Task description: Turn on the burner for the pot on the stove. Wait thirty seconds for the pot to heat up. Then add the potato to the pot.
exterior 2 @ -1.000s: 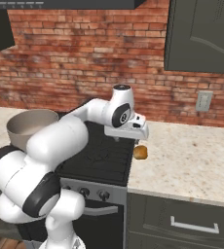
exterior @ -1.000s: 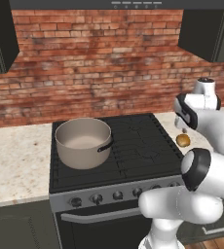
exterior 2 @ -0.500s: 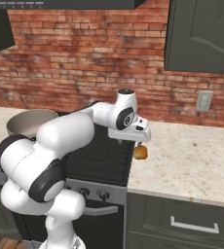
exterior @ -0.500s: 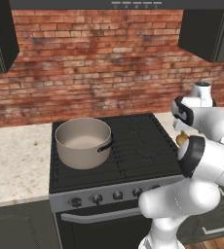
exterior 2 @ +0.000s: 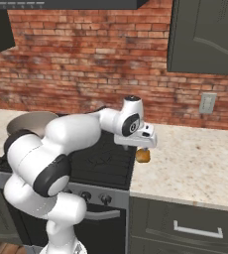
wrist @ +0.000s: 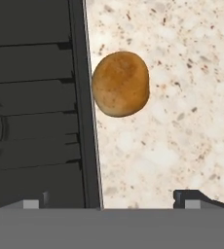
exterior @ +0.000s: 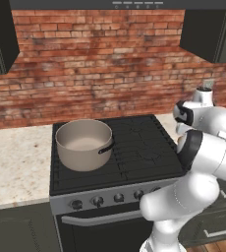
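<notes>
The tool stands wide apart and holds nothing: in the hand view its two dark finger tips rise far from each other at the bottom, with the potato lying ahead of them on the speckled desk, just beside the stove's edge and apart from both tips. In the right base view the tool hangs directly over the potato, which sits on the desk close to the stove; the fingers themselves are hard to make out there. The left base view shows the pot standing on the stove at its left side, dark handle toward the middle, and the row of knobs on the front strip. In the right base view the arm hides most of the pot.
</notes>
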